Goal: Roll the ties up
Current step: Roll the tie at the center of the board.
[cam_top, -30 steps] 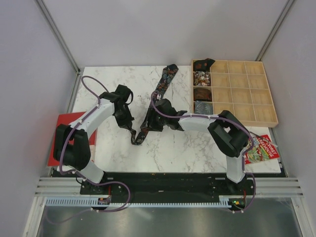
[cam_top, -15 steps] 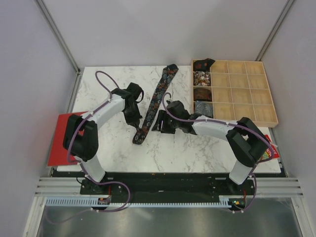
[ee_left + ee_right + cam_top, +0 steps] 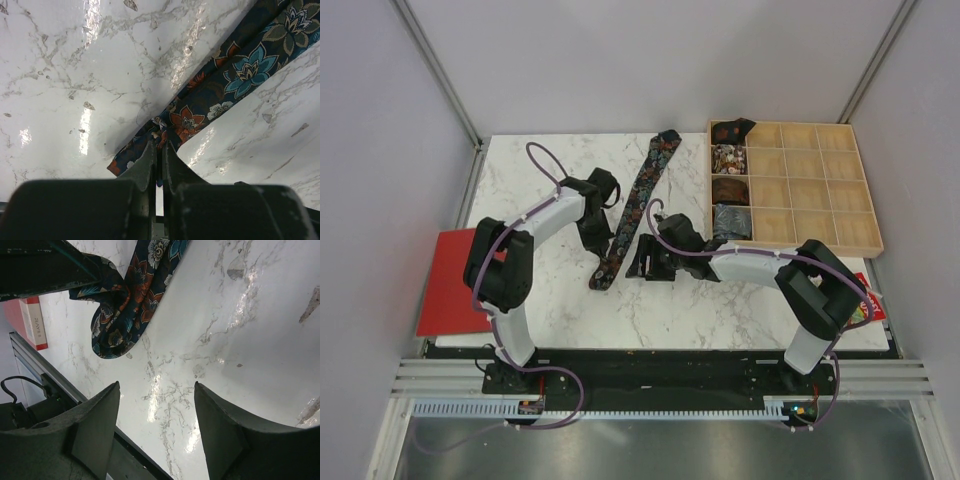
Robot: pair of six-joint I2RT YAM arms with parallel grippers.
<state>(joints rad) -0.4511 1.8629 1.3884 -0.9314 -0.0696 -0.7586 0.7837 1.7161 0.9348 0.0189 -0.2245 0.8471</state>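
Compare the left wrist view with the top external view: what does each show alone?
Left wrist only: the left pincer pinched shut on the narrow end of the tie. Top external only: the right pincer beside the tie, the wooden compartment tray and the red booklet. Both: the floral tie lying diagonally on the marble table.

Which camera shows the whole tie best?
The top external view: the tie lies stretched diagonally across the table, with nearly its full length visible. The left wrist view shows only its narrow end, pinched in the left gripper. The right wrist view shows just that bunched end.
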